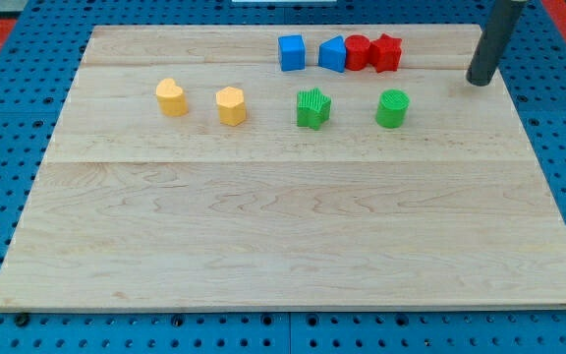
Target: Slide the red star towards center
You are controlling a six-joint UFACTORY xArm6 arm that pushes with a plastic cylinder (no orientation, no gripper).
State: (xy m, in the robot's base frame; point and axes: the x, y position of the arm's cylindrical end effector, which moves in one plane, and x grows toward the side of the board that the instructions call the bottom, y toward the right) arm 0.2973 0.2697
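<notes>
near the view's top right, my tip (479, 83) rests on the pale wooden worktop (283, 236), right of the ridged red star block (387, 52); no gripper shows.

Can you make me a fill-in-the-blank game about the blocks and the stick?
1. The red star sits at the view's right end of the row of ____ blocks at the top.
2. My tip is to the view's ____ of the red star, not touching it.
3. The block touching the red star is the ____ round one.
4. Below that row stand two yellow and two ____ blocks.

Missing words: four; right; red; green
</notes>
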